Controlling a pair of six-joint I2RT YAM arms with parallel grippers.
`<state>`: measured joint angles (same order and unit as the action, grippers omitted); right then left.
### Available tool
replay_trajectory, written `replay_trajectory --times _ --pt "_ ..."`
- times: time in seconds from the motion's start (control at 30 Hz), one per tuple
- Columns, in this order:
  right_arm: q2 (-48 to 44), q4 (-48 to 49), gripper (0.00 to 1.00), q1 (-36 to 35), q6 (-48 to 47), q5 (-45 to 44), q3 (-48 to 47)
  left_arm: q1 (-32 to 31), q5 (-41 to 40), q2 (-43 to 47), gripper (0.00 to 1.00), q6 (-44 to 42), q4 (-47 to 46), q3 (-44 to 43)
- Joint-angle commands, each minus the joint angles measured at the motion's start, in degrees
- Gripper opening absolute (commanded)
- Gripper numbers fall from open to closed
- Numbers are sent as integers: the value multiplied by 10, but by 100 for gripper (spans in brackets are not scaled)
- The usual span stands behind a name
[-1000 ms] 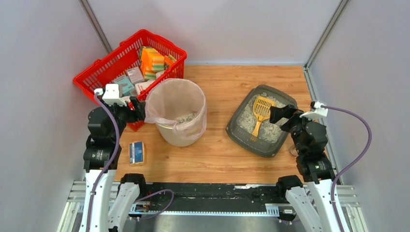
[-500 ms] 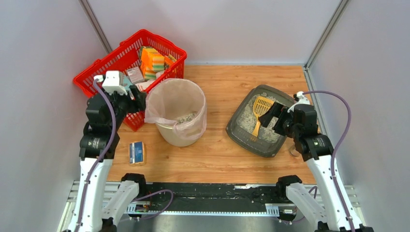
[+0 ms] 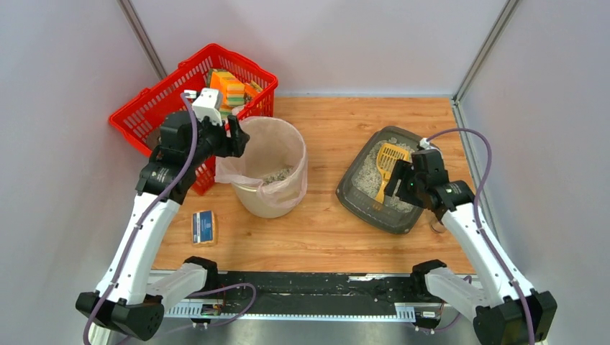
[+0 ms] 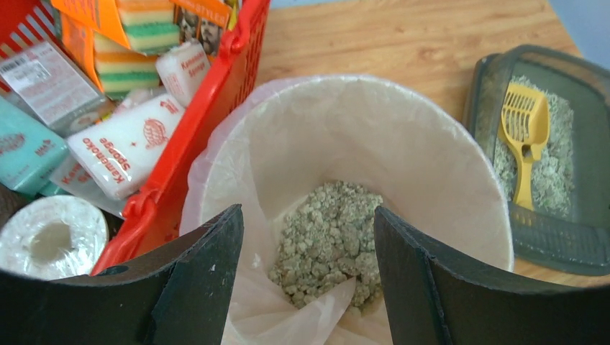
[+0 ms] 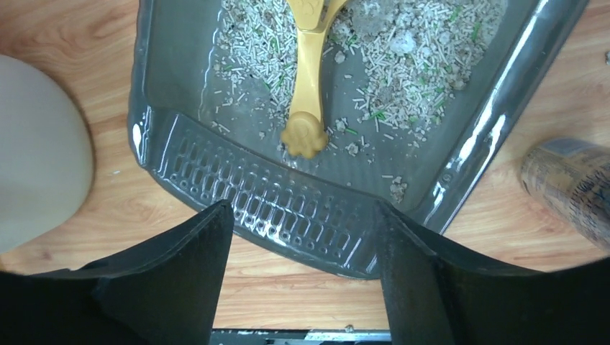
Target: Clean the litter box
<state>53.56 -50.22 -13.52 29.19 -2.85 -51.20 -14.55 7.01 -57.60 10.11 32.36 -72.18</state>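
Note:
The litter box [image 3: 351,197] is a dark grey tray on the right of the table, holding pale litter. A yellow scoop [image 3: 388,159] lies in it with its handle toward the near end. My right gripper [image 3: 393,187] hovers open over the tray's near ridged lip [image 5: 288,215], just short of the scoop handle [image 5: 308,108], with nothing between its fingers. My left gripper [image 3: 236,138] hangs open over the left rim of the beige bag-lined bin [image 3: 284,198]. In the left wrist view, clumped litter [image 4: 331,230] lies at the bin's bottom between my fingers [image 4: 216,273].
A red mesh basket [image 3: 140,115] of sponges and packets stands at the back left, touching the bin. A blue sponge pack [image 3: 203,226] lies on the table near the left arm's base. A brown cylinder [image 5: 568,187] lies right of the tray.
The left arm swung forward and right, from beside the basket to over the bin's rim. The right arm moved left over the tray's near end, its jaws narrowing a little.

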Motion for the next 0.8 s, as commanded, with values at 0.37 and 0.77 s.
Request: replay_trajectory --times 0.37,0.77 --pt "94 309 54 -49 65 -117 101 -1 -18 -1 74 -20 -11 2" --pt "185 348 47 -80 51 -172 115 -1 -42 11 73 -26 -12 13"
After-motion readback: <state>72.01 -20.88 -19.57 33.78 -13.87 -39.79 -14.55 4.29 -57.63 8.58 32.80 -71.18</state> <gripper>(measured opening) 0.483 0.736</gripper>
